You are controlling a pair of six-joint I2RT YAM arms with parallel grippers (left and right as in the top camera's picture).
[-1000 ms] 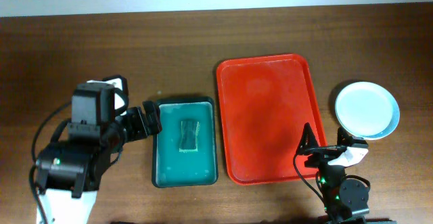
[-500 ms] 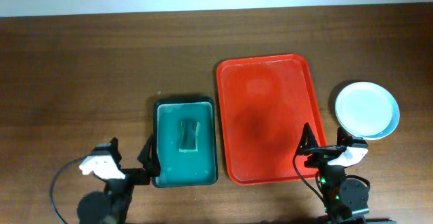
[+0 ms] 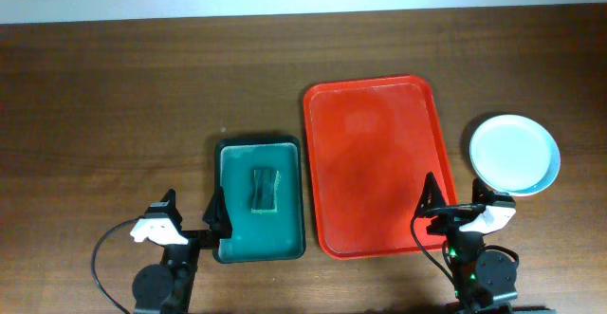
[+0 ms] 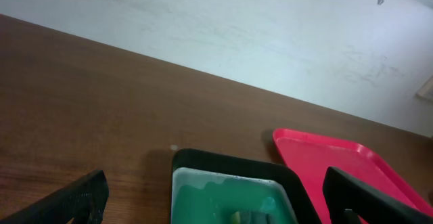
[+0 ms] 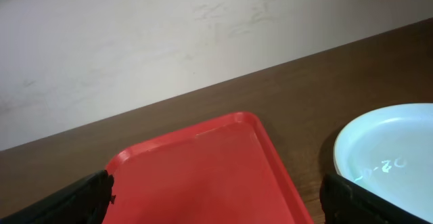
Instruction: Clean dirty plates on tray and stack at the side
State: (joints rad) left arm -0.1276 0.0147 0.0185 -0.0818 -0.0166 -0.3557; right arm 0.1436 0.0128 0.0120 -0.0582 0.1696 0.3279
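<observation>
The red tray (image 3: 375, 167) lies right of centre with nothing on it; it also shows in the right wrist view (image 5: 203, 170) and the left wrist view (image 4: 338, 163). Pale blue-white plates (image 3: 514, 153) sit stacked on the table right of the tray; I cannot tell how many. The top plate (image 5: 389, 153) has a faint mark. My left gripper (image 3: 191, 210) is open and empty at the front edge, just left of the teal tray. My right gripper (image 3: 457, 200) is open and empty at the front edge, between the red tray's corner and the plates.
A dark teal-green tray (image 3: 259, 198) holding a sponge (image 3: 263, 188) sits left of the red tray; it also shows in the left wrist view (image 4: 230, 183). A pale wall runs along the table's far edge.
The left arm has dropped from above the table's left side to a low pose at the front edge, then shifted slightly right. The right arm, plates and trays have not moved.
</observation>
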